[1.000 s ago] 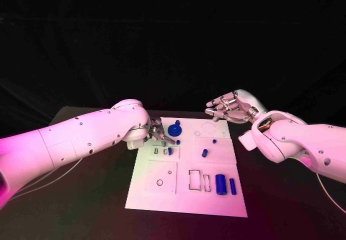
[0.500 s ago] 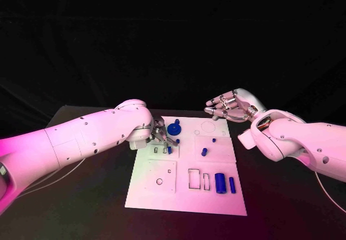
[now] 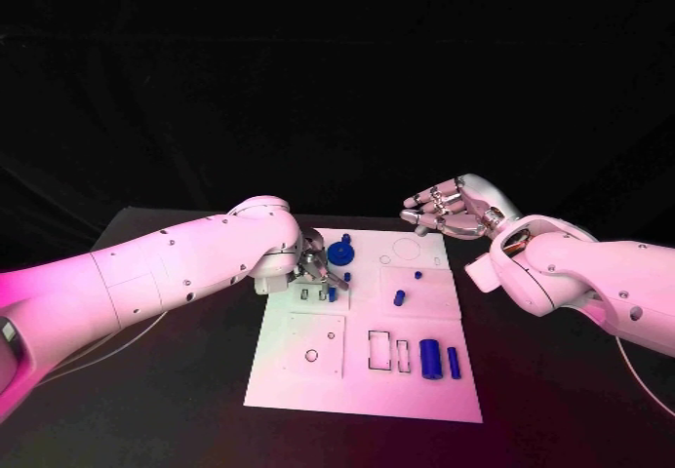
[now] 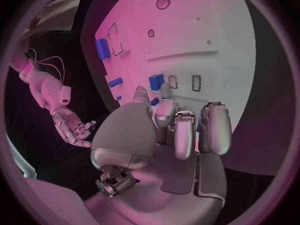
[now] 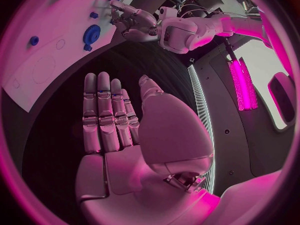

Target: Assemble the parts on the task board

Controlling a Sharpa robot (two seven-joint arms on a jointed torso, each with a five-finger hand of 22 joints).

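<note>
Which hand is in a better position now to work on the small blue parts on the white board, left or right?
Probably the left hand: its fingers reach over the white task board, beside a small blue part. The right hand hangs open beyond the board's far edge, holding nothing.

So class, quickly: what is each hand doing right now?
Left hand: over the board; whether it holds anything cannot be told.
Right hand: open, holding nothing.

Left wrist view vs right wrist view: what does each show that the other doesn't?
Left wrist view alone: the board's near end, with the large blue block beside rectangular slot outlines, and the right hand's open palm. Right wrist view alone: the blue gear-shaped part and the left hand from outside, over the board's edge. Both: the white task board with blue parts on it.
</note>
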